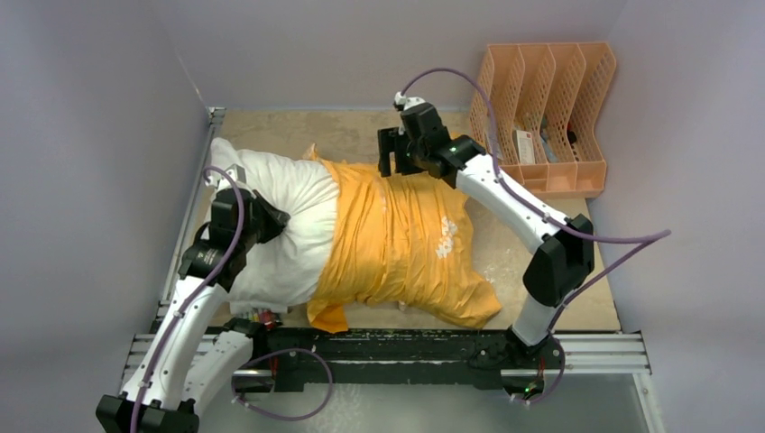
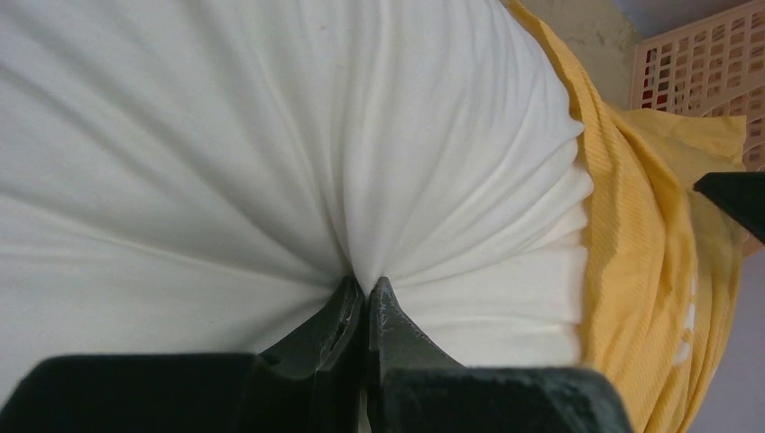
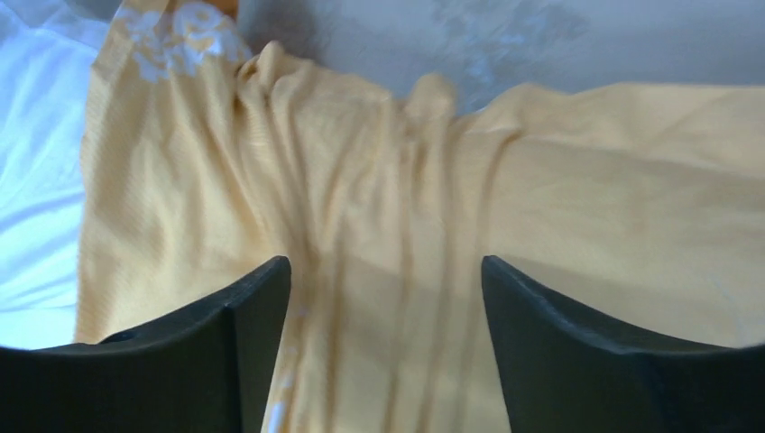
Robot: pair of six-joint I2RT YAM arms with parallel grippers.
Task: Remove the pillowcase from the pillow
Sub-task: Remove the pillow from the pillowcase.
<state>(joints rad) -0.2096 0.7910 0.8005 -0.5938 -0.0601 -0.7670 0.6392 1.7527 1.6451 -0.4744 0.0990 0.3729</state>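
The bright orange-yellow fabric pillowcase [image 1: 397, 239] covers the right part of the big white stuffed pillow [image 1: 287, 212] on your tabletop [image 1: 361, 131]. Your left gripper [image 2: 365, 290] pinches the pillow's bare white fabric; your right gripper [image 3: 386, 266] hovers released above the orange cloth.

Lying flat: big white pillow [image 1: 289, 212], left half bare & puckered; wrinkly orange pillowcase [image 1: 401, 244] w/ white print bunched over right half.

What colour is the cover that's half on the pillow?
The pillowcase is bright orange-yellow with a small white print. The top external view shows it best.
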